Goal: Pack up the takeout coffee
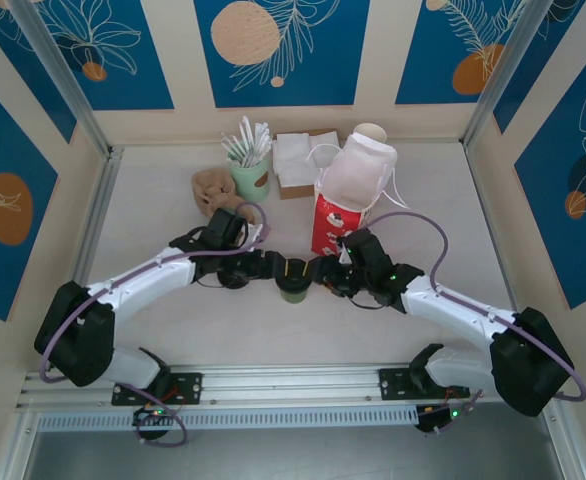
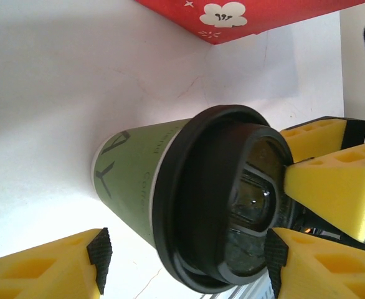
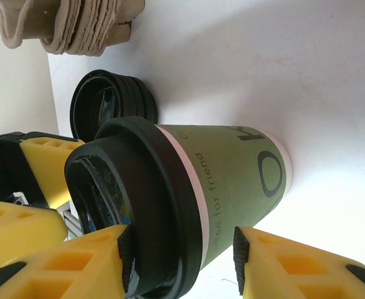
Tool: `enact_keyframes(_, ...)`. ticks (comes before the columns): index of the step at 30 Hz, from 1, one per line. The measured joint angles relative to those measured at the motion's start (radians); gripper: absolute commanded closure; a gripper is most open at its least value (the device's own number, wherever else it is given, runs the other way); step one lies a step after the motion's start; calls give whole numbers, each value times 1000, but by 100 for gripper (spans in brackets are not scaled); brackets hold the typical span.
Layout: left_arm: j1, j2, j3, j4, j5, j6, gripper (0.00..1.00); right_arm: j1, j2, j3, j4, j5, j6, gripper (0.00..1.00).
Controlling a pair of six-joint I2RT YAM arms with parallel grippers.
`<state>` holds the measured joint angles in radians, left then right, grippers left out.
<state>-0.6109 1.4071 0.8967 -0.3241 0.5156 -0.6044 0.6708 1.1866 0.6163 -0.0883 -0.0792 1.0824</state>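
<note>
Takeout coffee is standing upright on the surface, squarely between the two claws, which are reaching in at it from either side. The left claw is gaping fairly wide with the cup just ahead of its fingertips. One of its pads is hanging clear of the green wall with bare surface showing between, so it is gripping nothing. The right claw is standing partly open. One pad is sitting against the rim of the black lid and the other is right beside the cup's lower wall, but I cannot tell whether they are pressing. The red paper bag is standing open just beyond the right claw. A stack of spare black lids is lying past the cup from that claw.
</note>
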Motion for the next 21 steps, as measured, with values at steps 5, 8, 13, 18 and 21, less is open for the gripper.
enact_keyframes(5, 0, -19, 1, -25, -16, 0, 32, 18, 28, 15, 18, 1, 9, 53)
enact_keyframes(8, 0, -34, 5, -50, -31, 1, 30, 26, 39, 20, 26, 2, 14, 53)
enact_keyframes(13, 0, -78, 27, -98, -64, 5, 29, 40, 57, 35, 29, 4, 21, 53)
enact_keyframes(18, 0, -125, 65, -154, -114, 13, 28, 45, 63, 50, 12, 6, 21, 52)
enact_keyframes(21, 3, -148, 77, -181, -143, 16, 27, 45, 63, 61, -13, 13, 19, 49)
